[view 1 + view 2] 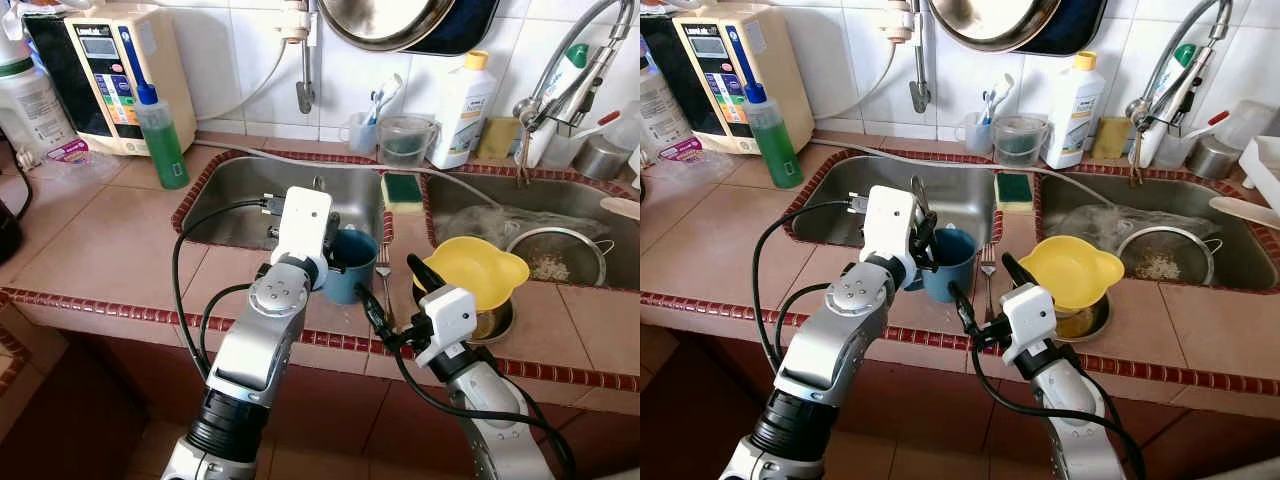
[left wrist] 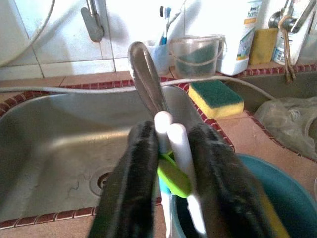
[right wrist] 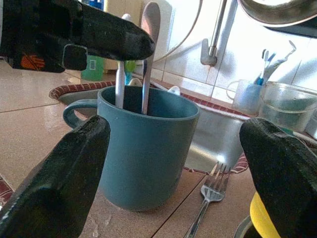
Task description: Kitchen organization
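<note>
putting the spoon and sticks into the blue cup

left eye view: the left tool is at the rim of the blue cup. the cup stands on the tiled surface in front of the left sink. i think the step is to drop the long things into the cup. to do it well, the tool should keep them straight up, go down slowly, and let go only when they are deep inside. the cup could tip if pushed from the side.

right eye view: a fork lies just beside the cup. a yellow bowl sits near it on a metal pot. the right tool is low, in front of the cup and fork. a green sponge rests between the sinks. a green bottle stands well apart.

left wrist view: the left tool's fingers are clamped on a metal spoon and white sticks, right over the cup.

right wrist view: the right tool's fingers are wide apart and hold nothing. the cup is between them but not touching. it should keep away so it does not bump the cup.
</note>
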Tool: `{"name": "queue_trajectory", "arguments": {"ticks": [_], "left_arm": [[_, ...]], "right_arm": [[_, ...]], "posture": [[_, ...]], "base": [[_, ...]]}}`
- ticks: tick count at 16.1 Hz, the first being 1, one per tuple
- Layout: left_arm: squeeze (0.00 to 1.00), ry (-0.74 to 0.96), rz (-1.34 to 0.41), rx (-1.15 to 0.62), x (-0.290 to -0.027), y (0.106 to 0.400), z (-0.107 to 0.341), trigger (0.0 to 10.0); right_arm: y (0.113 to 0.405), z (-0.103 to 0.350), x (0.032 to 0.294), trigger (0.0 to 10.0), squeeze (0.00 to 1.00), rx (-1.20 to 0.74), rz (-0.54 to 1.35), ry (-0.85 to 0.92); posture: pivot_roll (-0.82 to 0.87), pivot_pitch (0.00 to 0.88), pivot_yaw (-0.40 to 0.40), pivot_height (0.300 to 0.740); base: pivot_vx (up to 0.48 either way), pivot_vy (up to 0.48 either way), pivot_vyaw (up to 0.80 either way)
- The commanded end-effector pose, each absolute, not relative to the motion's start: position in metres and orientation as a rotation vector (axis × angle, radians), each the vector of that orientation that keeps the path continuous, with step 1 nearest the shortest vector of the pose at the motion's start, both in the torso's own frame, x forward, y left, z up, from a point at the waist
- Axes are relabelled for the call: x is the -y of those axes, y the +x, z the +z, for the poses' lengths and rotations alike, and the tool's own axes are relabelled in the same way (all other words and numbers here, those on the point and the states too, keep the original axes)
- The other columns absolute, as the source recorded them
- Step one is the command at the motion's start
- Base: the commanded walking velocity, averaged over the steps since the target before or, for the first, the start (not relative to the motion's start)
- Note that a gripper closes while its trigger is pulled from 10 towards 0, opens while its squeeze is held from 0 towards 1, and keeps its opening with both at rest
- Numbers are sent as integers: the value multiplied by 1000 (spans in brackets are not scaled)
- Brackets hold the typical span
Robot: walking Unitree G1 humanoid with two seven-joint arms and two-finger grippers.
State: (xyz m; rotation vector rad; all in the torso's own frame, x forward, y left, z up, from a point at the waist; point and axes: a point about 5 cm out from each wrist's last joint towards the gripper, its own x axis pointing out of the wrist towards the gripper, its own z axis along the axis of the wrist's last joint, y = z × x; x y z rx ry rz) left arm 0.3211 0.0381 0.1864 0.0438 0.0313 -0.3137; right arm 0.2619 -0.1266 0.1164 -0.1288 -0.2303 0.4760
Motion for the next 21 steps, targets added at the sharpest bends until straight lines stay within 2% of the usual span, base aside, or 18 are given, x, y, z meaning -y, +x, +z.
{"name": "queue_trajectory", "arguments": {"ticks": [1,5,6,7,16,21], "left_arm": [[0,51,-311,-29,-38,321,188,0],[0,49,-313,-26,-38,321,189,39],[0,52,-316,-30,-37,321,189,4353],[0,62,-323,-41,-36,321,188,10000],[0,58,-319,-48,-37,324,193,10000],[0,48,-372,9,-41,321,215,10000]], "right_arm": [[261,117,125,10000,0,231,477,-130],[261,117,124,10000,0,231,476,-130],[261,117,124,10000,0,231,475,-130],[261,117,125,10000,0,231,474,-132],[261,117,125,10000,0,232,477,-136],[263,117,125,10000,0,231,481,-138]], "posture": [[-166,3,65,740],[-168,3,67,740],[-168,2,68,740],[-169,3,68,740],[-166,3,65,740],[-156,5,60,740]], "base": [[0,0,0],[0,0,0],[0,0,0],[0,0,0],[0,0,0],[0,0,0]]}}
